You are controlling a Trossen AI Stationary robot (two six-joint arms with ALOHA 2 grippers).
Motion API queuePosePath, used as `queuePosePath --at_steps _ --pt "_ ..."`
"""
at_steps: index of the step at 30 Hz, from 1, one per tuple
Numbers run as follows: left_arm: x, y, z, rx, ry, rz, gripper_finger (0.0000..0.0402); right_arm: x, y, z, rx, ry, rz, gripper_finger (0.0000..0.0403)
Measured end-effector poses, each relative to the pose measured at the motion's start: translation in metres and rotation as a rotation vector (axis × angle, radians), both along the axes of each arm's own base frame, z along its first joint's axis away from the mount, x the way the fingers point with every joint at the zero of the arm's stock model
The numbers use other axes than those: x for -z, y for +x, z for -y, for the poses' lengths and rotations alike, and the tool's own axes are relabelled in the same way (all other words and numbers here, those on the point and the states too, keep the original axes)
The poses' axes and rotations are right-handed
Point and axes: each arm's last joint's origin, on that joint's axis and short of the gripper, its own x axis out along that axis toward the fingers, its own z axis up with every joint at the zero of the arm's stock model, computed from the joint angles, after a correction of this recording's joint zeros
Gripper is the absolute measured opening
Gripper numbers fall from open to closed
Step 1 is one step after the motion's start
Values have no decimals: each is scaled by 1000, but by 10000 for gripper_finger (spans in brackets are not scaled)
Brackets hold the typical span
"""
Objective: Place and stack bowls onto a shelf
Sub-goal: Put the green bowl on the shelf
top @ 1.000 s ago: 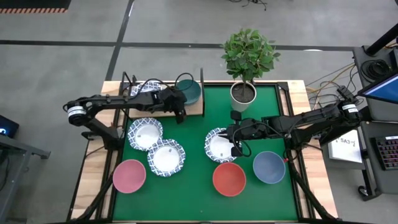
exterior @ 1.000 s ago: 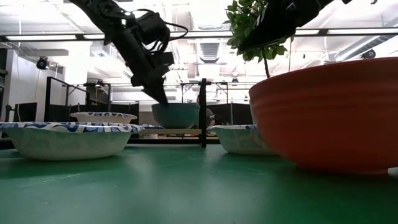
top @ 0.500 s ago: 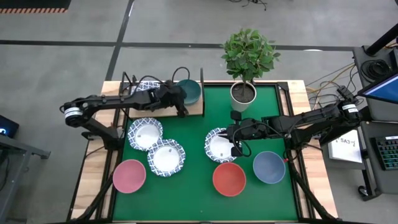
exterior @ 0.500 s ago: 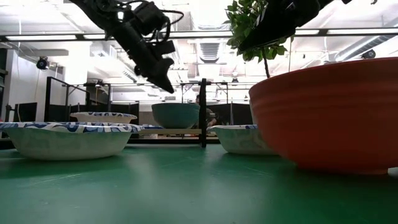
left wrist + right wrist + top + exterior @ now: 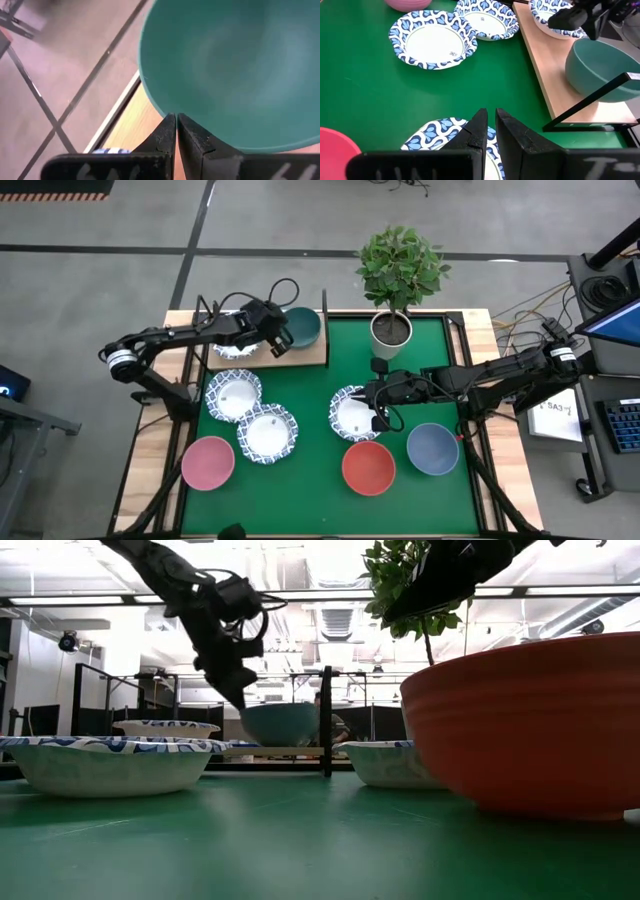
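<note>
Fingers pressed together, left gripper (image 5: 272, 345) now beside green bowl (image 5: 302, 327) on shelf (image 5: 300, 357), moved sideways from half a second ago. Right gripper (image 5: 378, 418) nearly closed, unmoved over patterned bowl (image 5: 350, 413); contact hard to make out.

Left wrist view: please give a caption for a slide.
Shut left gripper at the rim of the green bowl on the wooden shelf.

Four white bowls (image 5: 233, 395) carry blue patterned rims. Others are plain: green bowl (image 5: 302, 327), pink bowl (image 5: 208, 463), red bowl (image 5: 368, 468), grey-blue bowl (image 5: 433, 449). The shelf (image 5: 310, 356) is light wood; the mat (image 5: 310, 480) green.
</note>
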Motion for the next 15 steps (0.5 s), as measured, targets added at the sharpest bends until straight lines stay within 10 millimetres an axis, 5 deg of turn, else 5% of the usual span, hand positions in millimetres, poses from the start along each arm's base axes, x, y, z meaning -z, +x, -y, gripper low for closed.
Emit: queuePosePath --at_steps 10,15 --pt "-2 -6 3 4 1 -57 0 0 0 0 7 11 1 27" --pt "-20 -11 4 -28 23 -111 0 0 0 0 8 12 0 27"
